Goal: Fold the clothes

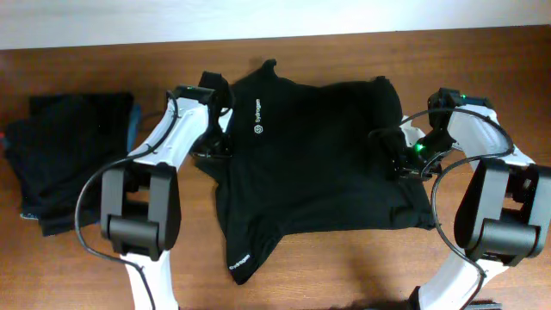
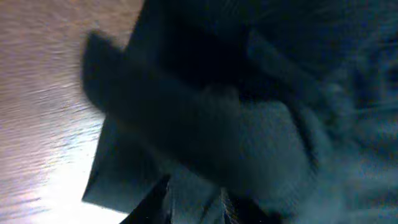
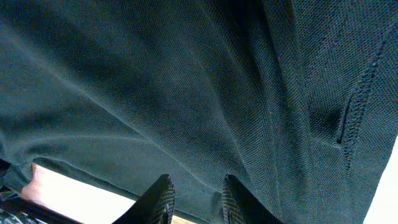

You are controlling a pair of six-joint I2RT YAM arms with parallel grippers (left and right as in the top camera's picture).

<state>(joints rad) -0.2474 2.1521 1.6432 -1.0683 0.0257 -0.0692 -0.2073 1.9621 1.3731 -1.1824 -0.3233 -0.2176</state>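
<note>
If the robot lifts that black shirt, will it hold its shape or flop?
Probably flop: the shirt lies rumpled in soft folds. Its thin knit looks light. It would likely bunch, not slide, if pushed across the table.

A brown wood-grain desk top (image 1: 344,275) is filling the overhead view. Bare wood is showing along the near edge, at the far left corner and at the far right corner. A flat white band (image 1: 258,17) is running along the far edge. In the left wrist view the wood (image 2: 37,93) is appearing blurred, with bright glare on it.
</note>
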